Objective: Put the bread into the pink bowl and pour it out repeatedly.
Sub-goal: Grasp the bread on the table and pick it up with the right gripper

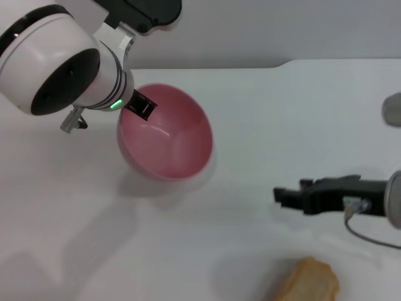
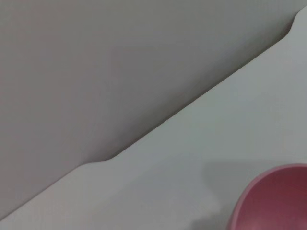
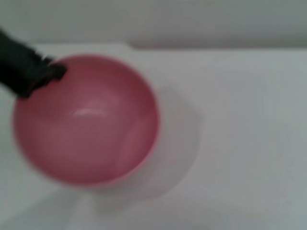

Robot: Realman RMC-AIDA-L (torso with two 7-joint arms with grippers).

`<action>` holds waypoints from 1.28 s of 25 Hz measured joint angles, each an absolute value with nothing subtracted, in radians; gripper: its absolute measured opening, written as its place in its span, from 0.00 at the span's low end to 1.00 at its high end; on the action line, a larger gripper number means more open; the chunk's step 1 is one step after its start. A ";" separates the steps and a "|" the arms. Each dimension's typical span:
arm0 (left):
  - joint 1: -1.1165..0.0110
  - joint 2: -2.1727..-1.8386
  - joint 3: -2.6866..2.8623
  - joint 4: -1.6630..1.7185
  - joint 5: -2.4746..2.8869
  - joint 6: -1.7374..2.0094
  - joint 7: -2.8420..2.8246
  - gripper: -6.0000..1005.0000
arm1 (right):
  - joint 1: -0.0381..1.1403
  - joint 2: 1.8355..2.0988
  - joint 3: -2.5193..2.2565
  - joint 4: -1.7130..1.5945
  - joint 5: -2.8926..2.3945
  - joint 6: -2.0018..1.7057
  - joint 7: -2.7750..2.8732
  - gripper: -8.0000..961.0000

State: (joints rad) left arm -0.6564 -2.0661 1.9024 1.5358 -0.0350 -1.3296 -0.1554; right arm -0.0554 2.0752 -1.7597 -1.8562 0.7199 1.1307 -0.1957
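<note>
The head view alone shows the bread (image 1: 308, 279) lying on the white table (image 1: 263, 138) at the near right, well apart from the pink bowl (image 1: 166, 135), which is empty and tipped with its mouth toward the right. The left gripper (image 1: 141, 106) pinches the bowl's far-left rim, a grip the right wrist view confirms. The right gripper (image 1: 283, 195) hovers just beyond the bread; whether its fingers are apart cannot be told.

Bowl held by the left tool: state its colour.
Plain glossy pink, inside and out; the bowl shows best in the right wrist view.
</note>
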 joint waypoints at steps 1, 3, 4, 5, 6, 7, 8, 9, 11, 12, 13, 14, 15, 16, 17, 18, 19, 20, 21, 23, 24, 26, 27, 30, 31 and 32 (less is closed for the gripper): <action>-0.657 -2.066 1.900 1.527 -0.035 -1.328 -0.155 0.05 | -0.058 2.075 -1.768 -1.857 0.724 1.142 -0.197 0.55; -0.658 -2.066 1.899 1.520 -0.035 -1.325 -0.155 0.05 | -0.061 2.075 -1.779 -1.859 0.726 1.166 -0.198 0.55; -0.658 -2.066 1.899 1.518 -0.036 -1.323 -0.155 0.05 | -0.061 2.076 -1.786 -1.860 0.726 1.178 -0.198 0.54; -0.658 -2.066 1.899 1.516 -0.036 -1.319 -0.155 0.05 | -0.062 2.076 -1.791 -1.860 0.726 1.185 -0.199 0.54; -0.658 -2.066 1.899 1.516 -0.037 -1.317 -0.155 0.05 | -0.062 2.076 -1.796 -1.859 0.727 1.188 -0.202 0.54; -0.657 -2.065 1.898 1.514 -0.038 -1.314 -0.152 0.05 | -0.063 2.077 -1.798 -1.856 0.729 1.189 -0.208 0.54; -0.657 -2.065 1.896 1.510 -0.040 -1.310 -0.148 0.05 | -0.063 2.077 -1.798 -1.852 0.732 1.189 -0.218 0.54; -0.657 -2.065 1.893 1.505 -0.042 -1.307 -0.142 0.05 | -0.061 2.076 -1.796 -1.848 0.736 1.190 -0.230 0.53; -0.658 -2.065 1.890 1.500 -0.045 -1.304 -0.135 0.05 | -0.055 2.075 -1.792 -1.843 0.746 1.194 -0.250 0.53; -0.659 -2.065 1.890 1.499 -0.047 -1.303 -0.133 0.05 | -0.052 2.074 -1.792 -1.842 0.749 1.200 -0.255 0.53; -0.659 -2.065 1.890 1.499 -0.048 -1.303 -0.131 0.05 | -0.050 2.073 -1.792 -1.842 0.754 1.208 -0.258 0.53; -0.658 -2.065 1.889 1.498 -0.048 -1.302 -0.131 0.05 | -0.048 2.073 -1.791 -1.842 0.759 1.217 -0.259 0.52; -0.658 -2.065 1.887 1.497 -0.048 -1.301 -0.131 0.05 | -0.048 2.072 -1.788 -1.843 0.765 1.229 -0.260 0.52; -0.658 -2.064 1.886 1.495 -0.048 -1.300 -0.131 0.05 | -0.050 2.072 -1.783 -1.844 0.772 1.240 -0.260 0.52; -0.657 -2.064 1.884 1.491 -0.048 -1.299 -0.130 0.05 | -0.054 2.073 -1.776 -1.848 0.775 1.254 -0.259 0.52; -0.657 -2.064 1.883 1.489 -0.048 -1.298 -0.130 0.05 | -0.058 2.074 -1.770 -1.851 0.778 1.268 -0.257 0.51; -0.658 -2.064 1.881 1.486 -0.048 -1.297 -0.130 0.05 | -0.061 2.075 -1.764 -1.852 0.778 1.286 -0.251 0.51; -0.660 -2.064 1.879 1.486 -0.048 -1.297 -0.130 0.05 | -0.063 2.075 -1.762 -1.851 0.778 1.300 -0.246 0.51; -0.661 -2.064 1.879 1.485 -0.048 -1.297 -0.129 0.05 | -0.064 2.076 -1.763 -1.847 0.778 1.311 -0.242 0.51; -0.665 -2.064 1.877 1.482 -0.048 -1.296 -0.126 0.05 | -0.064 2.077 -1.771 -1.834 0.779 1.330 -0.238 0.50; -0.667 -2.065 1.873 1.480 -0.048 -1.296 -0.122 0.05 | -0.064 2.077 -1.772 -1.831 0.781 1.338 -0.238 0.50; -0.670 -2.065 1.866 1.473 -0.048 -1.295 -0.114 0.05 | -0.068 2.077 -1.766 -1.828 0.793 1.358 -0.236 0.50; -0.671 -2.066 1.863 1.468 -0.048 -1.293 -0.110 0.05 | -0.070 2.077 -1.755 -1.828 0.800 1.369 -0.235 0.50; -0.676 -2.066 1.854 1.447 -0.048 -1.287 -0.107 0.05 | -0.076 2.076 -1.732 -1.825 0.807 1.391 -0.229 0.49; -0.677 -2.066 1.853 1.443 -0.049 -1.286 -0.107 0.05 | -0.077 2.076 -1.727 -1.823 0.807 1.397 -0.226 0.49; -0.678 -2.066 1.852 1.436 -0.051 -1.282 -0.107 0.05 | -0.077 2.076 -1.723 -1.823 0.806 1.400 -0.223 0.49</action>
State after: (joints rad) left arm -0.6775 -2.0663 1.8524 1.4361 -0.0506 -1.2823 -0.1069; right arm -0.0773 2.0756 -1.7235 -1.8231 0.8062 1.4004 -0.2232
